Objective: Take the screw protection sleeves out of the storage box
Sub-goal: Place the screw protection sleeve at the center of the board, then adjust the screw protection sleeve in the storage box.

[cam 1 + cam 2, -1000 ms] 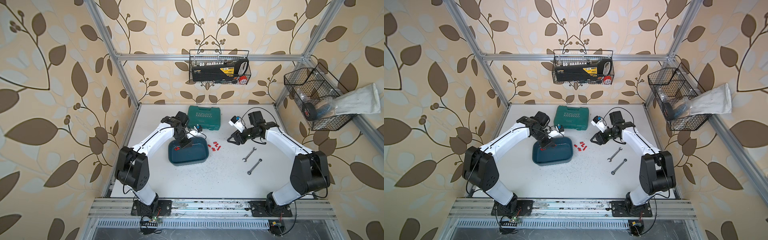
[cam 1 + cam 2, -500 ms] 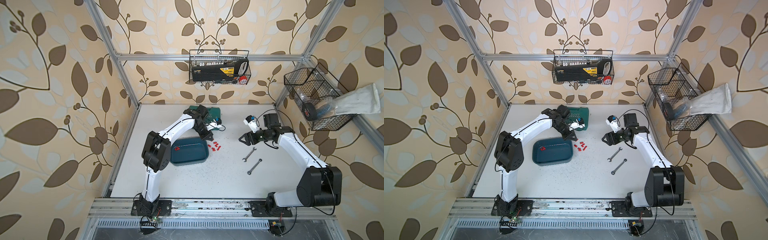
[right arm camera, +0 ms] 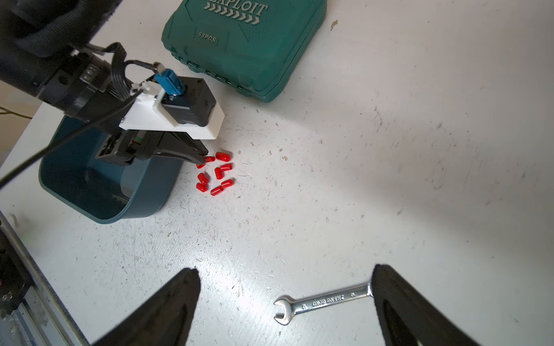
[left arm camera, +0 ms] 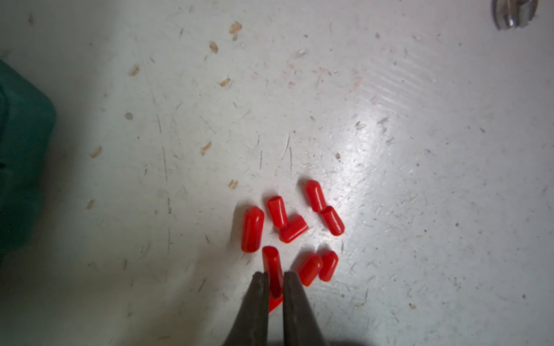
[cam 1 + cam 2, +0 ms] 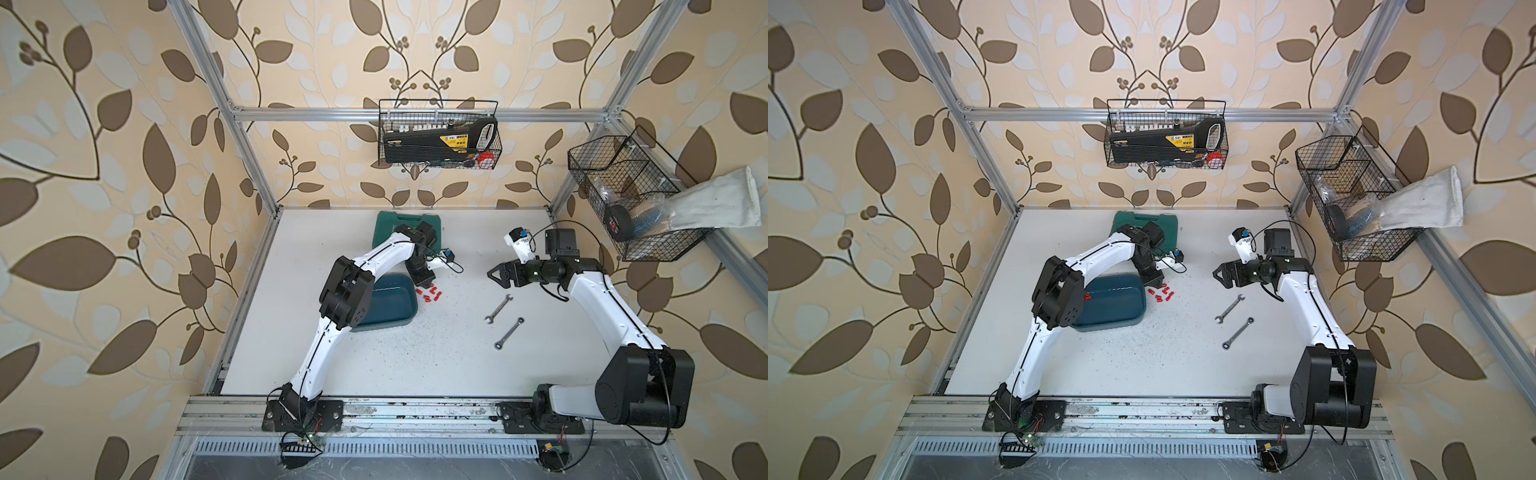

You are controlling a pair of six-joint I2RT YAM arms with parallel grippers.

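The white counter (image 5: 415, 365) is carrying everything. The green case (image 3: 239, 45) is lying flat near its far edge. The storage box (image 5: 395, 307) is sitting in front of the case, partly under the left arm's elbow. Two wrenches (image 5: 498, 309) are lying near each other, not touching, over toward the right arm.

The right pincer (image 3: 284, 268) is hanging above the counter with its fingers spread wide. In the right wrist view one fingertip is overlapping the end of a wrench. The left pincer (image 4: 275, 274) is pointing down just beside the box's right wall, with its fingers nearly together and pinching a single sleeve (image 4: 272, 263).

The other screw protection sleeves (image 4: 292, 229) are lying on the counter outside the box, clustered just beside that wall. In a top view one more red piece (image 5: 1086, 296) is showing inside the box.
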